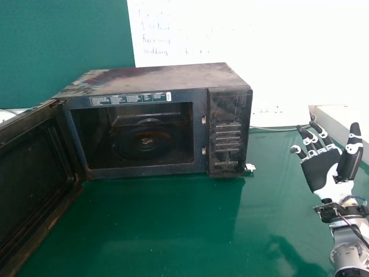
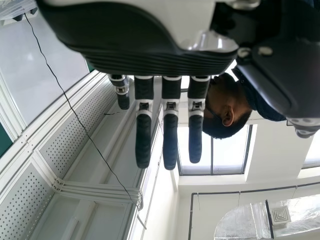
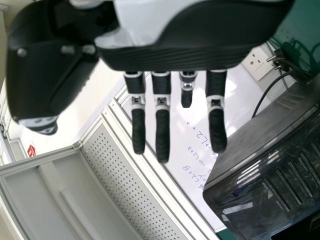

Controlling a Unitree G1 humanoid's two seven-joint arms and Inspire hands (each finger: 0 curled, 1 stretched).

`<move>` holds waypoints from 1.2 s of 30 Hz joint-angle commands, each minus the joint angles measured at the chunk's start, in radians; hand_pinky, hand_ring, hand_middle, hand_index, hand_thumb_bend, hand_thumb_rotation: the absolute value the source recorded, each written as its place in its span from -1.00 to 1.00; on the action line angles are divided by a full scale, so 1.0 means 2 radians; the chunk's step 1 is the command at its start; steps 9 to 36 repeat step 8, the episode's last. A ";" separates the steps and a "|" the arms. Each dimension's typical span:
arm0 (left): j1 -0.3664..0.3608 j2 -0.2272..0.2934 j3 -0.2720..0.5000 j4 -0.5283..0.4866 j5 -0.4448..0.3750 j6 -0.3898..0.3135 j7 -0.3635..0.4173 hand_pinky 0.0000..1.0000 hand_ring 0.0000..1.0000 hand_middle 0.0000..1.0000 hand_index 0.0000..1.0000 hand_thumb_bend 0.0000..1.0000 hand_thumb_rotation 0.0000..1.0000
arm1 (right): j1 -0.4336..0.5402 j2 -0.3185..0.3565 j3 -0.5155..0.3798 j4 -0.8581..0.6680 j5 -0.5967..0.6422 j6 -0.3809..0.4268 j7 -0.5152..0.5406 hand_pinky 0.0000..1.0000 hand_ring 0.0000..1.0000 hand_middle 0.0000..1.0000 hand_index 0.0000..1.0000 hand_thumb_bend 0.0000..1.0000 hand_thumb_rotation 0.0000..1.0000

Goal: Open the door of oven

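Note:
The black microwave oven (image 1: 229, 130) stands on the green table, and its door (image 1: 36, 173) is swung wide to the left, baring the cavity with its turntable. My right hand (image 1: 324, 168) is raised to the right of the oven, apart from it, with relaxed fingers and nothing in its grasp. In the right wrist view the same right hand (image 3: 162, 125) has its fingers extended, with the oven (image 3: 270, 170) beyond it. My left hand (image 2: 170, 135) holds nothing in the left wrist view, its fingers straight.
Green table surface (image 1: 155, 225) extends in front of the oven. Behind it stand a green board (image 1: 63, 46) and a whiteboard (image 1: 242, 34). A pale ledge (image 1: 346, 118) runs along the right side, and a cable (image 1: 277, 128) lies behind the oven.

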 commanded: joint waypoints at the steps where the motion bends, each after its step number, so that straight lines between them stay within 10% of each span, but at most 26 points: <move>1: -0.002 0.006 -0.004 0.003 -0.006 0.000 -0.013 -0.41 -0.09 0.03 0.21 0.72 0.52 | -0.009 -0.001 -0.001 0.003 0.003 -0.004 0.000 0.02 -0.08 0.05 0.13 1.00 0.62; 36: -0.001 0.001 -0.006 -0.003 -0.002 -0.003 -0.014 -0.40 -0.09 0.03 0.23 0.70 0.47 | -0.007 0.003 0.000 -0.002 0.001 -0.006 -0.009 0.03 -0.09 0.04 0.12 1.00 0.62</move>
